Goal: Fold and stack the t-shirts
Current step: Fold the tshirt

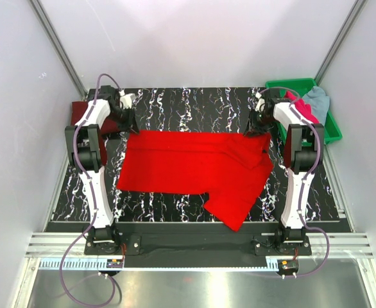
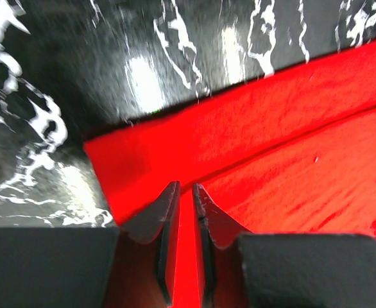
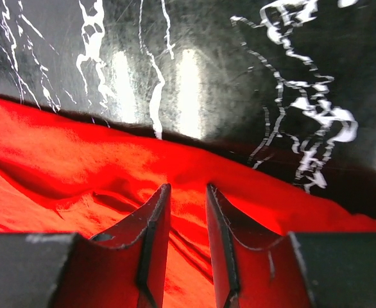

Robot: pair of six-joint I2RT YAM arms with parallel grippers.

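A bright red t-shirt [image 1: 194,170] lies spread across the black marbled table [image 1: 194,102], one sleeve hanging toward the near edge. My left gripper [image 1: 129,122] is down at its far left corner. In the left wrist view the gripper [image 2: 185,186] has its jaws nearly together with red cloth [image 2: 271,128] lying flat beneath them. My right gripper [image 1: 257,125] is at the far right corner. Its jaws [image 3: 188,187] stand a little wider, open over a wrinkled fold of the red shirt [image 3: 66,147]. A dark maroon t-shirt [image 1: 80,112] lies at the far left, partly behind the left arm.
A green tray [image 1: 334,128] stands at the far right, just beyond the right arm. It holds a magenta-pink t-shirt [image 1: 300,102] and a pale grey-blue t-shirt [image 1: 317,99]. White walls close in on both sides and the back.
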